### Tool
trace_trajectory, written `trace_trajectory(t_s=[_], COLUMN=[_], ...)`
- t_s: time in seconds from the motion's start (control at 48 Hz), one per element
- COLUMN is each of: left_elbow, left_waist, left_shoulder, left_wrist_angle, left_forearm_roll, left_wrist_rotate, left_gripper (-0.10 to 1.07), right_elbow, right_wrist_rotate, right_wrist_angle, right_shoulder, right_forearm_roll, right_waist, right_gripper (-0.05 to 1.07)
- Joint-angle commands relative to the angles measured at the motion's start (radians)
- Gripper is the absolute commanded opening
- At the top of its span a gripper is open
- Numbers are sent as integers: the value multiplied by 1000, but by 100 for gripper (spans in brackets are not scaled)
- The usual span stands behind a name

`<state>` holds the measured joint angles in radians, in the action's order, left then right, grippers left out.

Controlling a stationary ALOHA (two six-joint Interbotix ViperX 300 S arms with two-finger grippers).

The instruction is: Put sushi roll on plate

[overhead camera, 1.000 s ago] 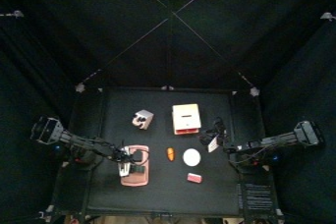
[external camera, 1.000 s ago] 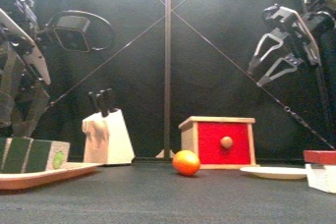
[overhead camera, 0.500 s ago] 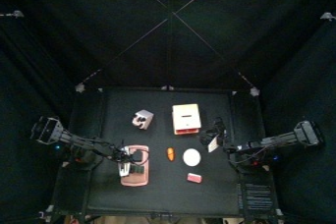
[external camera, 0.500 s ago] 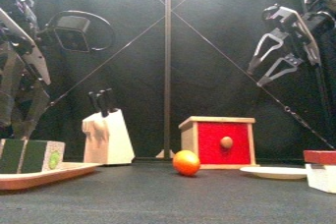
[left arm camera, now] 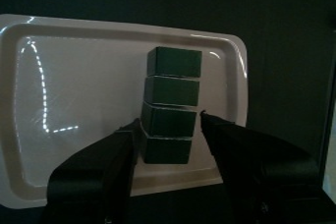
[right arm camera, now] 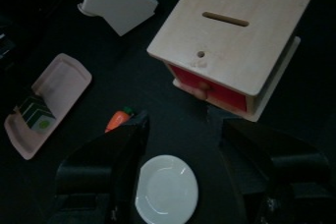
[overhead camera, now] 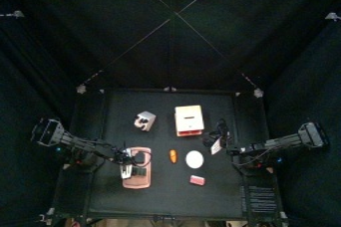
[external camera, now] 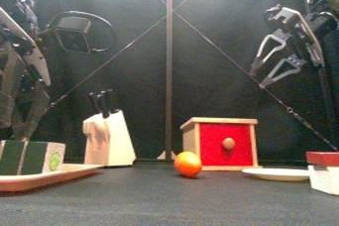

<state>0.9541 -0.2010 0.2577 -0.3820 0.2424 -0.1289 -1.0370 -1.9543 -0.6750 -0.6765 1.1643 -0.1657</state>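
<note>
Several dark green sushi rolls (left arm camera: 172, 100) lie in a row on a pale pink tray (left arm camera: 66, 100) at the table's front left. They also show in the front view (external camera: 32, 157). My left gripper (left arm camera: 168, 141) is open, low over the tray (overhead camera: 138, 170), with one jaw on each side of the nearest roll. A small white plate (overhead camera: 196, 159) lies right of the tray and is empty; it also shows in the right wrist view (right arm camera: 171, 195). My right gripper (right arm camera: 184, 154) is open and empty, held high above the plate's far side (external camera: 281, 52).
A wooden box with a red front (external camera: 221, 142) stands at the middle back, and a white knife block (external camera: 109, 137) stands to its left. An orange carrot (right arm camera: 118, 120) lies between tray and plate. A small pink block (overhead camera: 197, 180) lies near the front edge.
</note>
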Motion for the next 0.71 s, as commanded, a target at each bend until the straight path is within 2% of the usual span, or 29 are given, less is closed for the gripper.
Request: trace_trajectory(t_s=[0.0,0.375,0.688], left_elbow=[-15,-20,-14], left_waist=[11,15,11], left_shoulder=[3,5,5], left_wrist_angle=[6,41,66], left_forearm_roll=[3,3,3], left_wrist_rotate=[2,2,3], left_gripper=[87,88,103], right_elbow=[6,6,6], right_wrist_rotate=[-2,-2,-2], right_wrist_angle=[0,2,2], right_shoulder=[-2,2,2], right_forearm_roll=[0,-15,-14], right_waist=[3,-5,-5], right_gripper=[86,86,86])
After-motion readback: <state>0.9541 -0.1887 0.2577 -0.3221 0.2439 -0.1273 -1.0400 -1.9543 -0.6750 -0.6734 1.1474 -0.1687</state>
